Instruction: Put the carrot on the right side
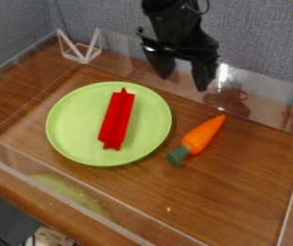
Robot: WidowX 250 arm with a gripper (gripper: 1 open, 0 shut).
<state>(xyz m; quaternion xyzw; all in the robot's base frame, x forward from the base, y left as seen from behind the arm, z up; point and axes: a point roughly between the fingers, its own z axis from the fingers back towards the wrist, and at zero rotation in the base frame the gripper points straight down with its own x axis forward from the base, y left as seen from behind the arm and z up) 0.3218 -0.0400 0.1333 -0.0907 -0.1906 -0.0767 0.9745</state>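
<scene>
The carrot (199,137), small and orange with a dark green stem end, lies on the wooden table just right of the lime-green plate (72,130), tip pointing up and right. My gripper (186,73) hangs above the table behind the carrot, open, with nothing between its black fingers (207,77). It is clear of the carrot and not touching it.
A red rectangular bar (116,116) lies on the plate. Clear acrylic walls (257,82) fence the table on all sides. A white wire stand (80,45) sits at the back left corner. Bare wood lies right of the carrot.
</scene>
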